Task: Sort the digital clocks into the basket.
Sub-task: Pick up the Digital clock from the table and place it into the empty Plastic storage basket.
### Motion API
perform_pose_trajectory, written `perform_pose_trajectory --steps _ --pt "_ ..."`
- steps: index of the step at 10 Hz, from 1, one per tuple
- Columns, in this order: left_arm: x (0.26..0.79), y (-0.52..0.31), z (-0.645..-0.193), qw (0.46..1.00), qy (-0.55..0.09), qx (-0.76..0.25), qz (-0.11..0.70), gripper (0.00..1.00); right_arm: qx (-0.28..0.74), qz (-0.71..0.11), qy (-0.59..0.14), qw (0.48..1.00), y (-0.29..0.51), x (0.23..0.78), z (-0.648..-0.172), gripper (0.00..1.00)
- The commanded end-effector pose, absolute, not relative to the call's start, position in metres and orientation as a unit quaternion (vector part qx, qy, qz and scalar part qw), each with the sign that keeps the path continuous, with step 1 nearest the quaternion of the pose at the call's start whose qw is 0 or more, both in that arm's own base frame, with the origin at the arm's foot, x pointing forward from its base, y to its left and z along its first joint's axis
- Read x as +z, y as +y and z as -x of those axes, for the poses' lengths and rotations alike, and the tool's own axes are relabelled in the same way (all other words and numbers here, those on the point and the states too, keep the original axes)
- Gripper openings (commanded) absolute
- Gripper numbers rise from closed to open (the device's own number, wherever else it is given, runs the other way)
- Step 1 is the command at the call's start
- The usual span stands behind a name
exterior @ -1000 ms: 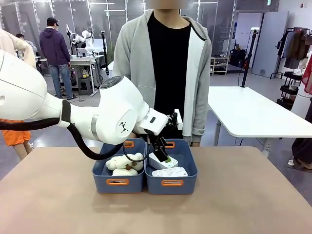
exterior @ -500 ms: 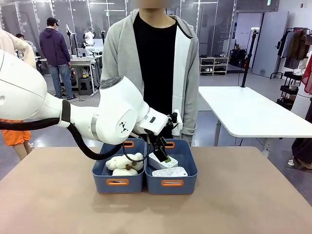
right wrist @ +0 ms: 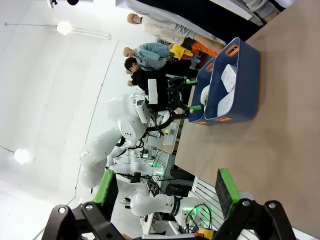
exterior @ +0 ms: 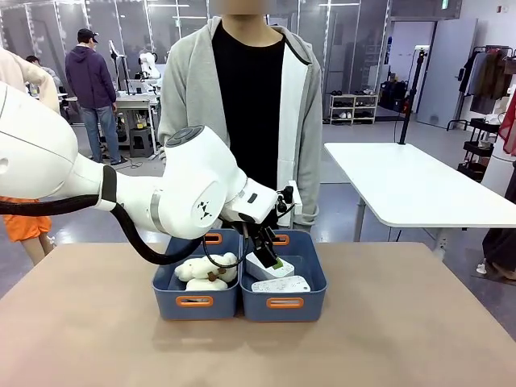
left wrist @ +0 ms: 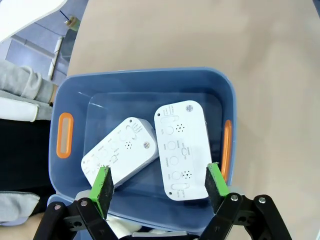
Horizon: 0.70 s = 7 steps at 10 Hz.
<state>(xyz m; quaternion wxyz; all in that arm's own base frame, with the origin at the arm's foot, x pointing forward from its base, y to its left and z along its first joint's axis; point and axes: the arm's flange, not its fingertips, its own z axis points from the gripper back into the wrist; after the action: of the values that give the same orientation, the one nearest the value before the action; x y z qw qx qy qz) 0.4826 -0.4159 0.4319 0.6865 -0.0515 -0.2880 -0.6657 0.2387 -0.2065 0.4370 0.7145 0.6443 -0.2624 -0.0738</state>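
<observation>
Left hand point(left wrist: 157, 187) hung open over the basket point(left wrist: 145, 80), unmoved.
Both digital clocks point(left wrist: 150, 150) lay inside; only the person had shifted left; sorting looked finished.

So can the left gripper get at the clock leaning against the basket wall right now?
Probably yes: the left gripper hangs open above the basket, the leaning clock near one finger, nothing covering it.

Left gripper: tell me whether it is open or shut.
Open. The left gripper hangs above the basket with its green pads spread wide; both clocks lie loose inside.
</observation>
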Motion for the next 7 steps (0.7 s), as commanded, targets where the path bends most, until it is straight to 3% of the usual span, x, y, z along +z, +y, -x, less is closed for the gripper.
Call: perform_pose_trajectory --steps 1,5,7 --pt "0.454 -0.404 -0.486 0.709 -0.272 -0.641 0.111 0.93 -0.075 -0.647 -0.263 0.712 -0.206 0.44 -0.238 1.0" --pt "0.499 -0.325 -0.464 0.779 -0.172 -0.529 0.289 0.93 -0.075 -0.647 -0.263 0.712 -0.206 0.44 -0.238 1.0" --pt "0.499 -0.265 -0.441 0.804 -0.118 -0.404 0.42 0.93 -0.075 -0.647 -0.263 0.712 -0.206 0.44 -0.238 1.0"
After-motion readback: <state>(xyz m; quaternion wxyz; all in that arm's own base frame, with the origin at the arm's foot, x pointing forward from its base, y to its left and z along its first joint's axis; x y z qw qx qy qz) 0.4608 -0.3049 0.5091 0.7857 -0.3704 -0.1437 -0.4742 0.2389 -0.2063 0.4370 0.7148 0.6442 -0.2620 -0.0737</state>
